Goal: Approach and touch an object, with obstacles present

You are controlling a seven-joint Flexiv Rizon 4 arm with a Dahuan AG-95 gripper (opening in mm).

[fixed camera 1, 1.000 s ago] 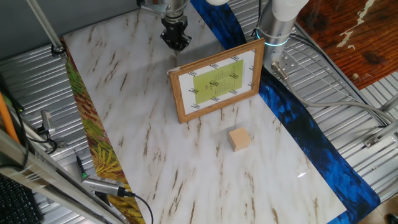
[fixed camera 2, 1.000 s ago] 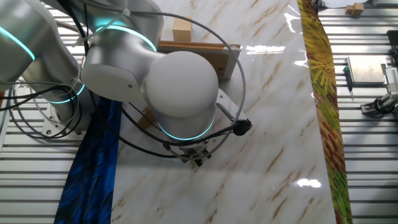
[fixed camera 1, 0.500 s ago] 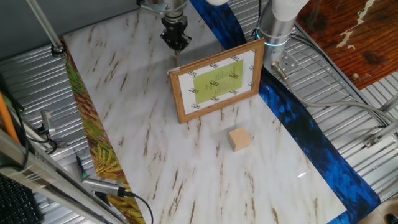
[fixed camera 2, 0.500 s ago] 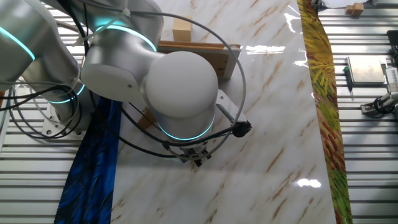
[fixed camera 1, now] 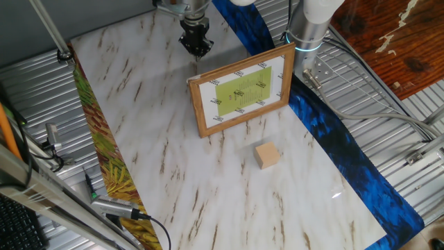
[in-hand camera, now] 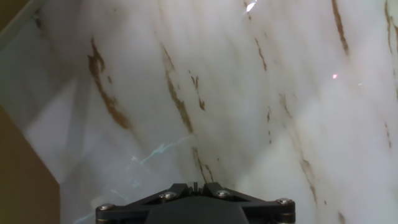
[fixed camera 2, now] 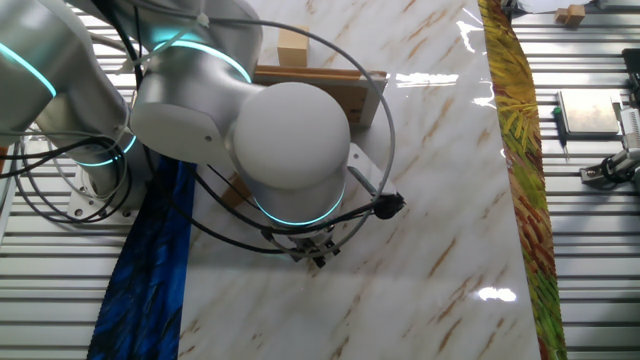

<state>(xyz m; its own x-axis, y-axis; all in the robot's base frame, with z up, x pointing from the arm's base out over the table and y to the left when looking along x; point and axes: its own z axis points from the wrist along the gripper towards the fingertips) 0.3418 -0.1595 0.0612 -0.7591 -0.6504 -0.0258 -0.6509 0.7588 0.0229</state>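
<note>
The small light-tan wooden cube [fixed camera 1: 266, 155] sits on the marble table, in front of the framed picture. In the other fixed view the cube [fixed camera 2: 292, 45] shows at the far end, beyond the frame. The picture [fixed camera 1: 243, 90], with brown wooden frame, white mat and yellow-green centre, stands upright between cube and gripper; its back [fixed camera 2: 330, 82] shows in the other fixed view. My gripper [fixed camera 1: 196, 47] hangs behind the picture, near the table's back edge, shut and empty. It also shows under the arm's wrist [fixed camera 2: 315, 255]. The hand view shows the closed fingertips [in-hand camera: 194, 185] over bare marble; the cube is out of that view, but the picture's edge shows at the left.
A yellow-green patterned strip [fixed camera 1: 97, 146] runs along the table's left side and a blue strip [fixed camera 1: 326, 132] along the right. The arm's base [fixed camera 1: 309, 28] stands at the back right. Cables and tools [fixed camera 1: 104, 205] lie off the table at the left.
</note>
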